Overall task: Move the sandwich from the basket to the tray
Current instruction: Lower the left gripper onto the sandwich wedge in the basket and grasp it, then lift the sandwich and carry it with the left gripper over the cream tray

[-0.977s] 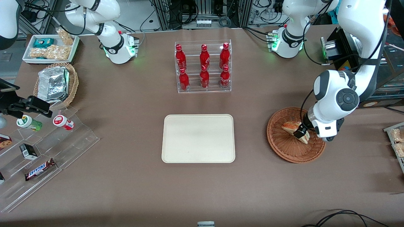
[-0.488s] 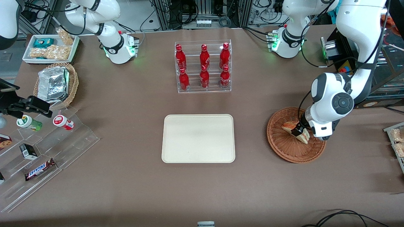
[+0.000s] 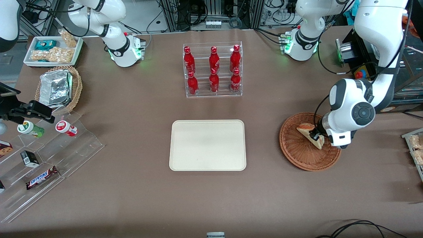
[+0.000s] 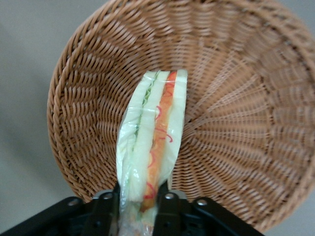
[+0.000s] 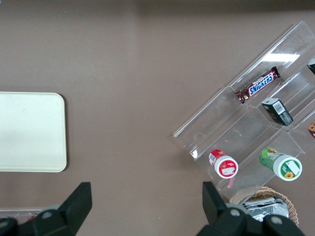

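— What's nearest the front camera?

— One flat cream-beige rectangular tray [image 3: 207, 145] with rounded corners and a low rim, at the frame's middle on the brown bench [image 3: 138, 191].

— And the sandwich?

— One clear-wrapped triangular wedge sandwich [image 3: 311, 135] of white bread, with orange-red and green layers, sits in the round reddish-brown woven wicker basket [image 3: 299, 155] at middle right. The left gripper [image 3: 315, 137] has its black fingers [image 4: 104, 212] clenched on the wedge's lower end; that end is hidden between them.

— Farther off?

— Six red bottles [image 3: 213, 69] in a clear acrylic rack [image 3: 212, 93], upper centre.
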Controlling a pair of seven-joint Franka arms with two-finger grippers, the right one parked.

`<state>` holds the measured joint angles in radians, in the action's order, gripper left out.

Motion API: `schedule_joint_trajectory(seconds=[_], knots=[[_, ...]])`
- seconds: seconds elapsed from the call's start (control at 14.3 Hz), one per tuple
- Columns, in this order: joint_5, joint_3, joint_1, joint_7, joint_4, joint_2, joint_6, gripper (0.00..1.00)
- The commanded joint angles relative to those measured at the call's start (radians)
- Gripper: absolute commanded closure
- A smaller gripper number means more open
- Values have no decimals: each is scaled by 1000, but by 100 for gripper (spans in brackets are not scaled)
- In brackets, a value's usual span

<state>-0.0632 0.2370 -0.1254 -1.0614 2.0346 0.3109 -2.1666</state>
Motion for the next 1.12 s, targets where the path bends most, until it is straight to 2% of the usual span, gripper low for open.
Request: schedule_joint_trajectory(seconds=[0.0,0.35,0.42,0.56,0.63,0.84,1.05], knots=[[-15,5,35,17,-77,5,56,95],[-39,5,243,29,-258,54,67,95],[-91,5,297,29,-302,89,67,94],[-240,7,397,26,-355,181,39,94],[-275,7,438,17,-403,242,-2,94],[-280,5,546,20,-522,373,-67,93],[-280,7,613,28,-574,399,-68,92]])
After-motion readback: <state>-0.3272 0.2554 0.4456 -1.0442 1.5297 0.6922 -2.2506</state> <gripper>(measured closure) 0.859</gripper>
